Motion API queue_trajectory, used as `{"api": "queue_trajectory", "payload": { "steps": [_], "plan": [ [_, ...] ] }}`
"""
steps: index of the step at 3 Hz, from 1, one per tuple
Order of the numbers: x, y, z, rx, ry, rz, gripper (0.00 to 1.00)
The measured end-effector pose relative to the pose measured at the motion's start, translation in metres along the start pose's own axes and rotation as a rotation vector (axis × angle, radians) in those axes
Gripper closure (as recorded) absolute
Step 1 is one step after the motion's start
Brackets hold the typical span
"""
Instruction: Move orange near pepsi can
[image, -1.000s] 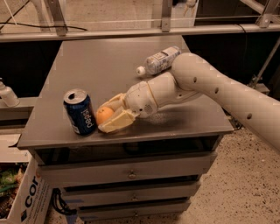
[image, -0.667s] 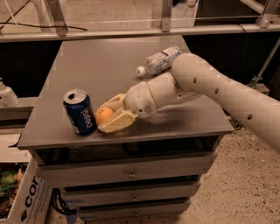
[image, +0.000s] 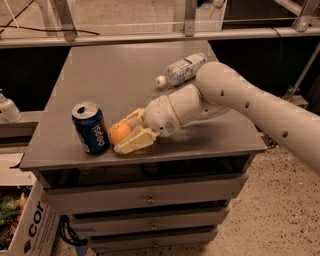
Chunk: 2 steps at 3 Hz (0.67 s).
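The gripper (image: 122, 135) is opening, letting go of the orange (image: 120, 133) at the tabletop (image: 115, 75), lower left of centre, just beside the pepsi can (image: 91, 128); probably only finishing the release is remaining.

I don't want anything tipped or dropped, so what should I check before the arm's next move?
1. Orange near can: ok, just beside it, narrow gap.
2. Can upright: ok.
3. Gripper at the orange, on the side away from the can: ok.
4. Orange resting on table: cannot tell.
5. Bottle lying behind the arm, clear of it: cannot tell.
6. Margin to table's front edge: not ok, orange sits close to it.
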<state>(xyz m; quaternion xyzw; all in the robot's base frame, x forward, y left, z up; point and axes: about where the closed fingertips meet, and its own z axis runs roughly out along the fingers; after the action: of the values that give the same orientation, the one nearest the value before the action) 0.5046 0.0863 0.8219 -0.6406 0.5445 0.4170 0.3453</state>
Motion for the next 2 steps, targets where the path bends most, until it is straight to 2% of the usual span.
{"api": "queue_trajectory", "payload": {
  "steps": [1, 2],
  "plan": [
    [-0.0001, -0.0013, -0.0015, 0.005, 0.003, -0.002, 0.0],
    [-0.0014, -0.0044, -0.0055, 0.016, 0.005, -0.007, 0.0]
  ]
}}
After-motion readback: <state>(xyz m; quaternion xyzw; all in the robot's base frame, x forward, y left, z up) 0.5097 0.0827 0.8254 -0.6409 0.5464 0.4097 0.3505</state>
